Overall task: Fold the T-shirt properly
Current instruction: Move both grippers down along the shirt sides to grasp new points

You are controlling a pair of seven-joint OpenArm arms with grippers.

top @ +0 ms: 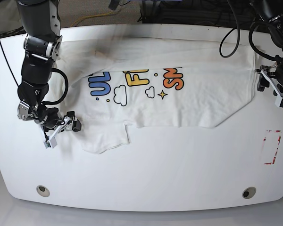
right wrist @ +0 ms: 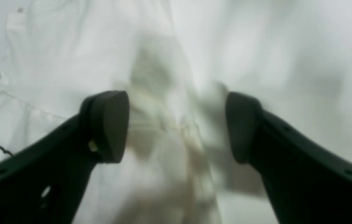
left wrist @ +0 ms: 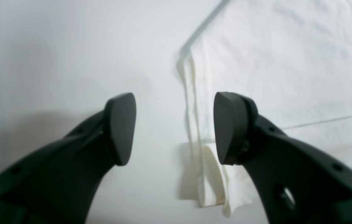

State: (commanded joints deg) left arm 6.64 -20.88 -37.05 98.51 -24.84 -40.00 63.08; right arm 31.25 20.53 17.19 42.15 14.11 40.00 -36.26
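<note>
I have both hands spread wide, left hand (left wrist: 174,128) and right hand (right wrist: 176,127), at opposite T-shirt (top: 179,101) edges (folded lengthwise); next, pinch both.

The right gripper (right wrist: 176,127) has its jaws spread wide, with dark pads (right wrist: 110,124) at 9 and 3 o'clock. Blurred, rumpled white T-shirt (right wrist: 54,62) fills the gap between them and runs to 10 o'clock.
</note>
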